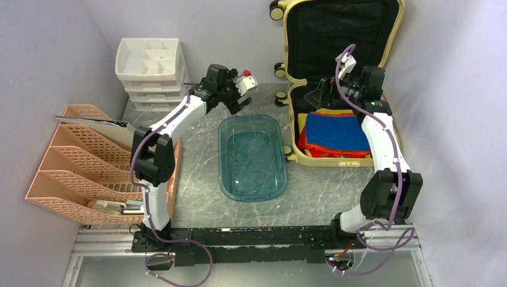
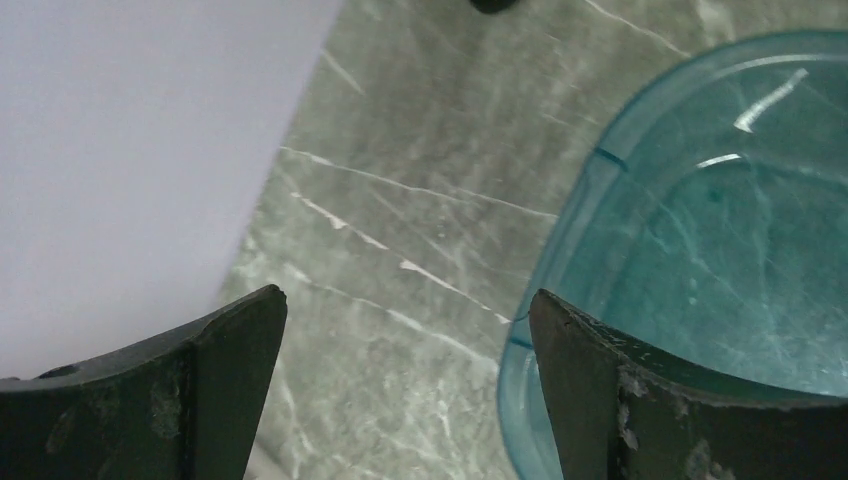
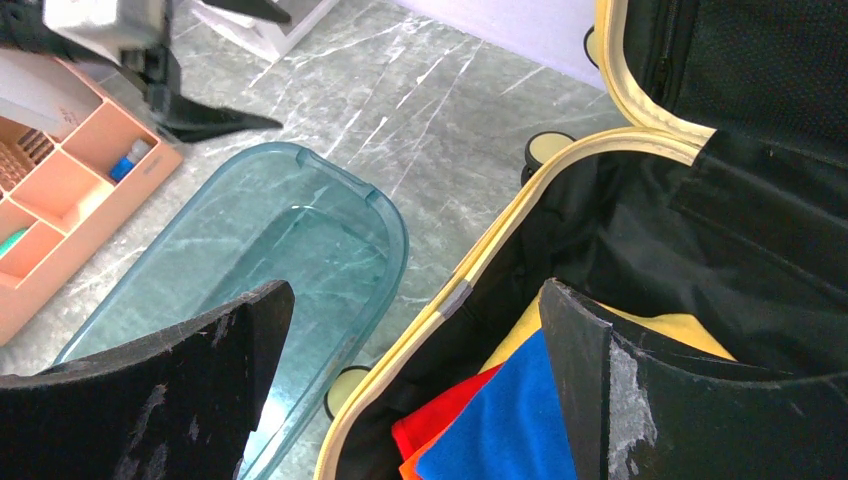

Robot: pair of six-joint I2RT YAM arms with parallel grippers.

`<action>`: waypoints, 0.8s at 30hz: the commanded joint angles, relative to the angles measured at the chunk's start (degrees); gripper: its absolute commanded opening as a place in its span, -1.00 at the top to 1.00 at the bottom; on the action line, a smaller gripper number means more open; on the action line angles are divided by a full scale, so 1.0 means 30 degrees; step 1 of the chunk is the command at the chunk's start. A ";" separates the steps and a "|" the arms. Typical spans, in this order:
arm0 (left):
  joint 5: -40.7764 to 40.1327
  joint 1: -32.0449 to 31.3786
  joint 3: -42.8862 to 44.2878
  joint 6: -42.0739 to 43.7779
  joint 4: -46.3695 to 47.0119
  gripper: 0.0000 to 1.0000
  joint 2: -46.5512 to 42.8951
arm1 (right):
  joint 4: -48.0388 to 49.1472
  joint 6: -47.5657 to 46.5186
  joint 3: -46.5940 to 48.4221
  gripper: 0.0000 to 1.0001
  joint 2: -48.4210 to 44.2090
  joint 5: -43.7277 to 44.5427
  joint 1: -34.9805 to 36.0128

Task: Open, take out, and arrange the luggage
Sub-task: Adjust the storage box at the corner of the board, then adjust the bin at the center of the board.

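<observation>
The pale yellow suitcase (image 1: pixel 311 156) lies open at the right, its lid (image 1: pixel 394 36) propped up against the back wall with black lining showing. Folded cloths lie stacked in the lower half: blue (image 1: pixel 338 131) on top, red (image 1: pixel 311 148), orange and yellow under it. They show in the right wrist view too, blue (image 3: pixel 510 420) and red (image 3: pixel 440 425). My right gripper (image 1: pixel 326 89) is open and empty above the far left part of the suitcase (image 3: pixel 480 265). My left gripper (image 1: pixel 236 106) is open and empty above the table by the far end of the teal tray (image 1: pixel 222 134).
The teal tray also shows in the left wrist view (image 2: pixel 600 190) and the right wrist view (image 3: pixel 390 230). A white drawer unit (image 1: pixel 149 72) stands at the back left. Peach file racks (image 1: pixel 72 161) and an organizer with small items line the left side.
</observation>
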 commanded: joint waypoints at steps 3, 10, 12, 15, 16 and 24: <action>0.1284 -0.0966 0.0271 0.1184 -0.0951 -0.92 0.0969 | 0.0655 -0.0141 -0.0031 -0.99 -0.0372 -0.0322 0.0038; 0.0961 -0.1650 0.0378 0.1279 -0.1116 -0.92 0.2101 | 0.0585 -0.0227 0.0005 -0.99 -0.0320 -0.0299 0.0038; 0.0871 -0.1729 0.0350 0.1229 -0.0994 -0.91 0.2368 | 0.0580 -0.0231 -0.0002 -0.99 -0.0357 -0.0298 0.0038; 0.0630 -0.1810 0.0469 0.1110 -0.0936 -0.88 0.2888 | 0.0582 -0.0231 -0.0002 -0.99 -0.0343 -0.0320 0.0038; 0.0552 -0.1826 0.0529 0.1119 -0.0936 -0.87 0.3072 | 0.0597 -0.0231 -0.0002 -0.99 -0.0356 -0.0323 0.0038; -0.0428 -0.1834 0.1027 0.0869 -0.1113 -0.57 0.4212 | 0.0606 -0.0246 -0.0032 -0.99 -0.0358 -0.0328 0.0036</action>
